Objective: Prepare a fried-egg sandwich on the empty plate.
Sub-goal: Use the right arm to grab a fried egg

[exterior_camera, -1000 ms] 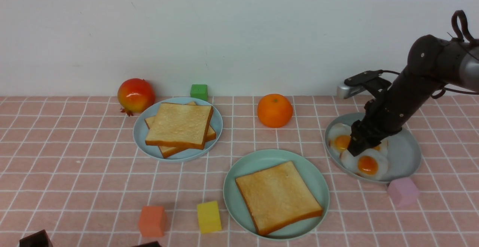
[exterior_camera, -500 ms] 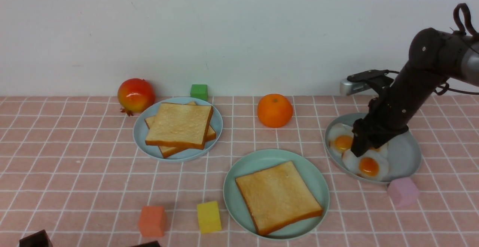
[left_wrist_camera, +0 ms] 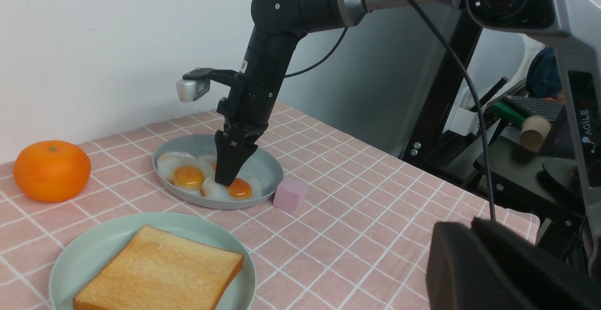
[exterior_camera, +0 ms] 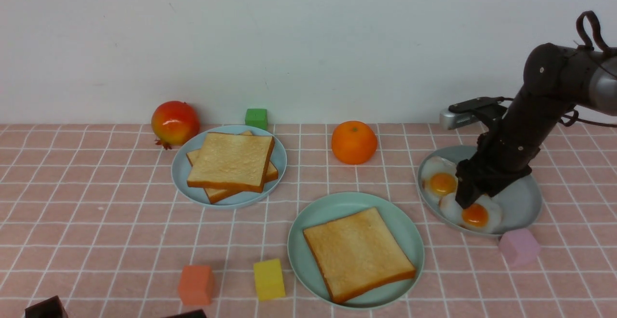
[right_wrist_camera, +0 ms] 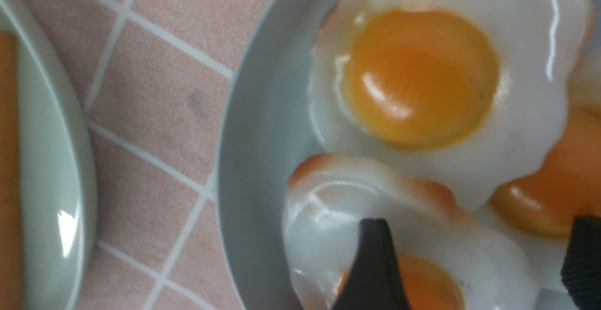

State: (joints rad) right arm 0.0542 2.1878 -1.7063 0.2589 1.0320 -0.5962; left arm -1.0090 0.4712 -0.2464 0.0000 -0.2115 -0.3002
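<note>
- The right hand [exterior_camera: 463, 203] points down into the grey-blue plate [exterior_camera: 528, 197] in the front view. Its tips are at the near fried egg [exterior_camera: 477, 216], beside the far egg [exterior_camera: 441, 183]. Its spread cannot be told from here.
- In the same view, the mint-green plate [exterior_camera: 301, 241] sits mid-desk [exterior_camera: 96, 212], near the grey-blue one. It carries only one toast slice [exterior_camera: 359, 254]. Two more slices are stacked on the pale blue plate [exterior_camera: 181, 168] to the left.
- In the left wrist view, the left hand [left_wrist_camera: 474, 253] is a dark blurred mass, well apart from every plate. I cannot tell whether it is open or closed.
- There the right hand [left_wrist_camera: 225, 181] stands nearly upright over the eggs. A pink cube [left_wrist_camera: 291, 195] lies just beside the grey-blue plate [left_wrist_camera: 270, 171].
- In the right wrist view, the right hand [right_wrist_camera: 476, 263] is spread wide. One of its fingertips [right_wrist_camera: 371, 263] rests on the near fried egg [right_wrist_camera: 328, 206] by the yolk, and the other is at the picture's edge. Nothing is pinched between them.
</note>
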